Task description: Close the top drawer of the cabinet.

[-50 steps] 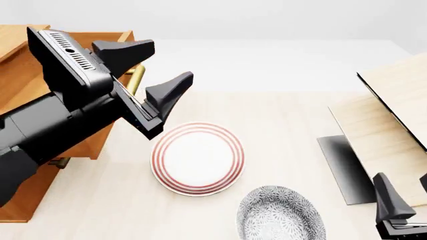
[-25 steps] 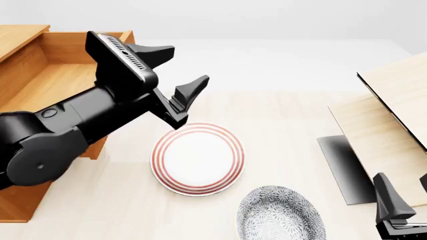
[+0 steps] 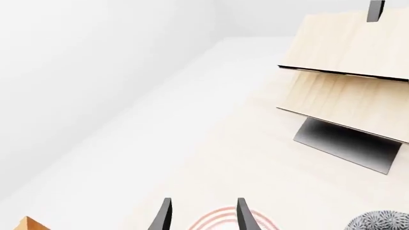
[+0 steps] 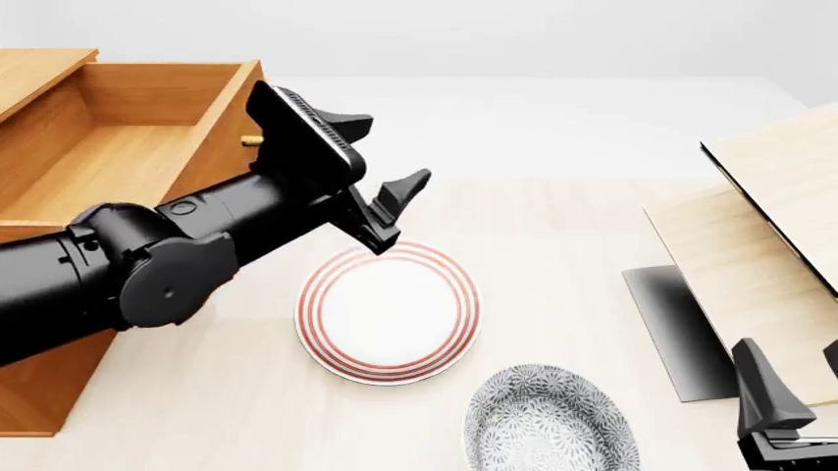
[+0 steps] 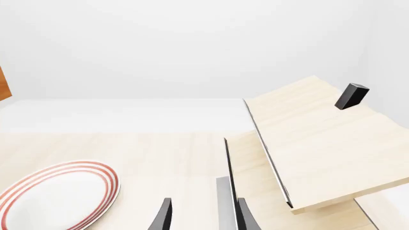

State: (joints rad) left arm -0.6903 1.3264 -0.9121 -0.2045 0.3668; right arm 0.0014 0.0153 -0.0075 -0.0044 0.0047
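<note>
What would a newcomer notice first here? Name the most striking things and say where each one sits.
The bulky black left arm sweeps in from the front view's left, its open left gripper hanging above the red-ringed white round plate in mid-table. Behind it, at far left, the top drawer of the tall orange-brown wooden cabinet stands pulled out, its inside bare. Pale light-wood panels lean at right, near a grey speckled plate.

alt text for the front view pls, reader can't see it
The left arm's open claw hangs beside the open, empty top drawer of the cabinet, above a red-ringed plate. A grey patterned plate and pale wood panels lie right.
</note>
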